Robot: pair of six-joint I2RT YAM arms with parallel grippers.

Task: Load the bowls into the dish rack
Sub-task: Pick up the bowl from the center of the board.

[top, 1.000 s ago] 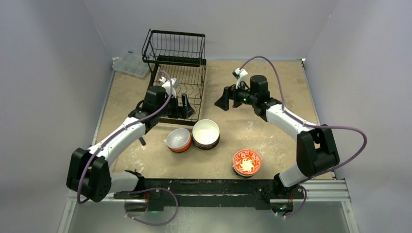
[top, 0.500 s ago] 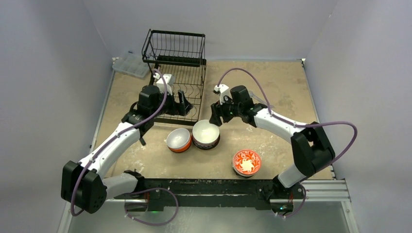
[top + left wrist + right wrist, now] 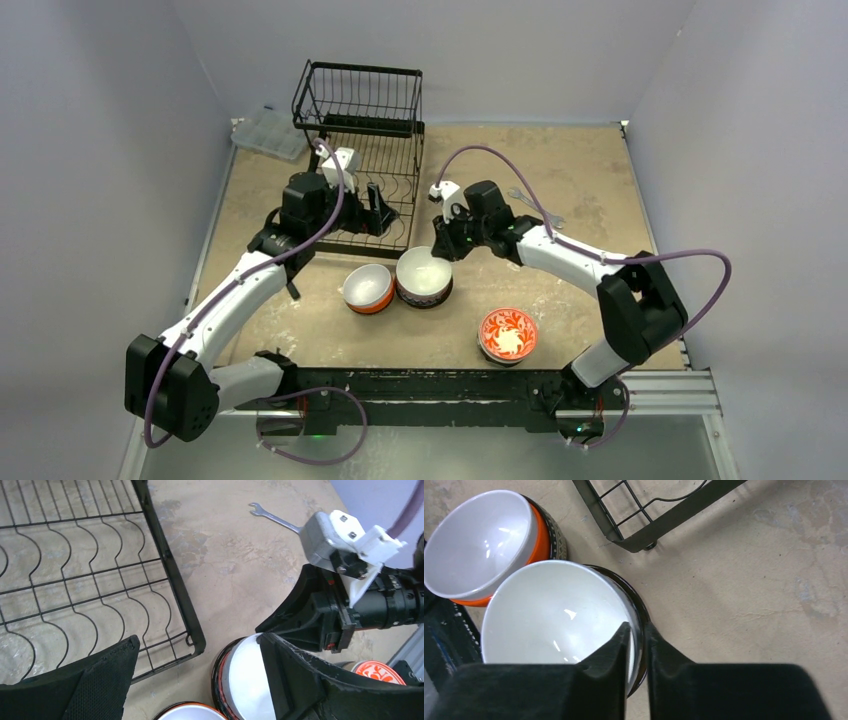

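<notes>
The white-lined bowl (image 3: 549, 615) sits on the table (image 3: 560, 170) just before the dish rack (image 3: 357, 122), touching an orange bowl (image 3: 368, 288) — a red floral bowl (image 3: 508, 334) stands apart. The right gripper (image 3: 636, 630) pinches the white-lined bowl's rim; the left gripper (image 3: 198, 642) hangs wide open, empty, over the rack's corner

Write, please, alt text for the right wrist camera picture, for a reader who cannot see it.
The right gripper clamps the rim of a white-lined bowl, one finger inside and one outside. An orange bowl sits beside it at the upper left, and a corner of the black dish rack shows at the top, on the tan table.
</notes>
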